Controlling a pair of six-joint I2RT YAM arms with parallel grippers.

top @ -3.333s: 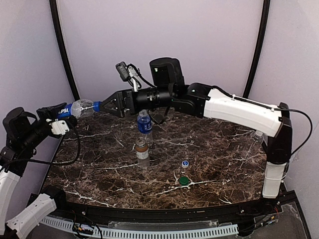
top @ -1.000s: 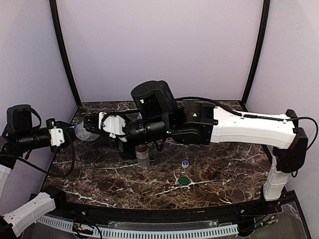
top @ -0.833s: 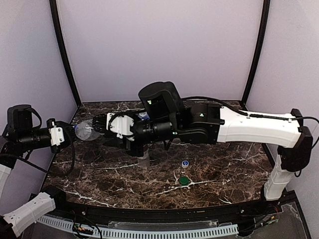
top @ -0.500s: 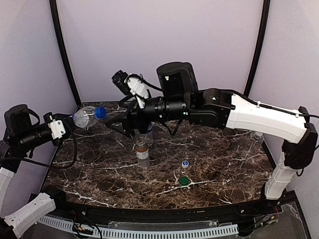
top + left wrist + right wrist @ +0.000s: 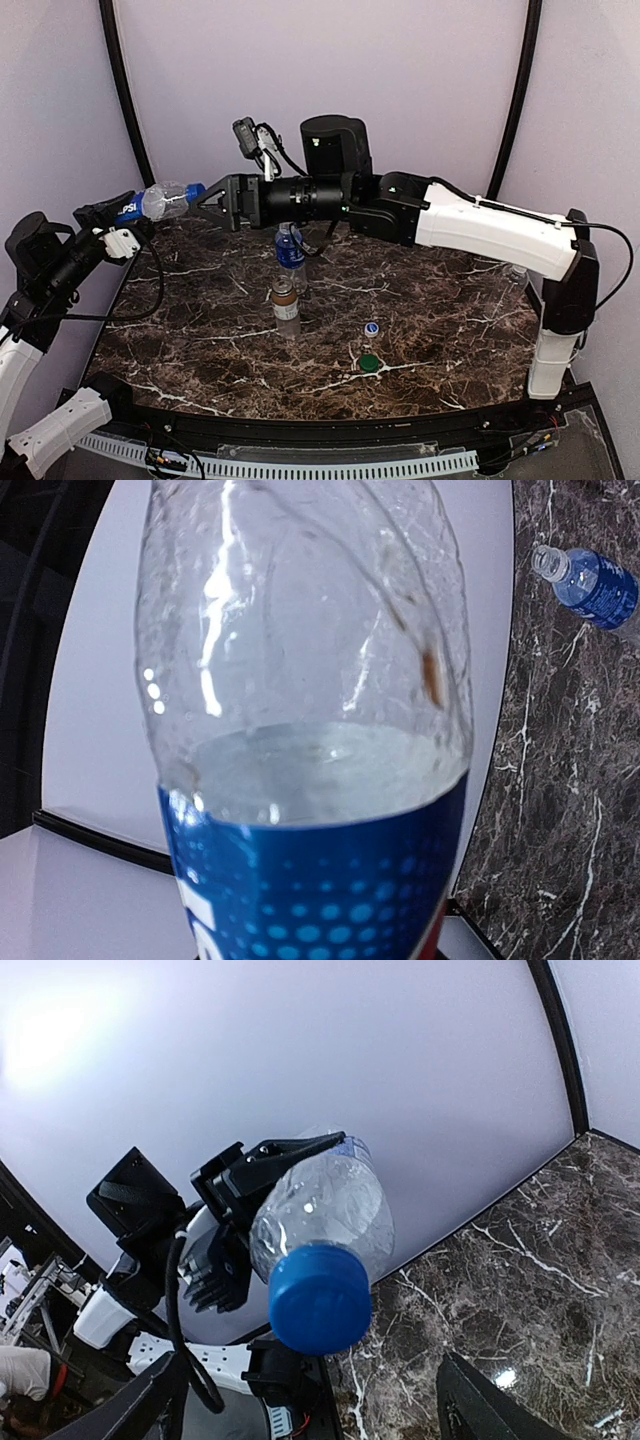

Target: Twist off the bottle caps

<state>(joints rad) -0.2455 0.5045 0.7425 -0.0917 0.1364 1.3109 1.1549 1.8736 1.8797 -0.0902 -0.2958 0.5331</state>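
Right wrist: right gripper jaws flank blue cap, gaps both sides.

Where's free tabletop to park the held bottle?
Widest bare marble: near-left on the table, between the brown bottle and the left edge. More lies right of the green cap and blue-white cap, toward the right edge. Crowded: centre, where the blue-labelled bottle stands behind the brown one, and back-left, where the right pincer meets the left pincer's held bottle.
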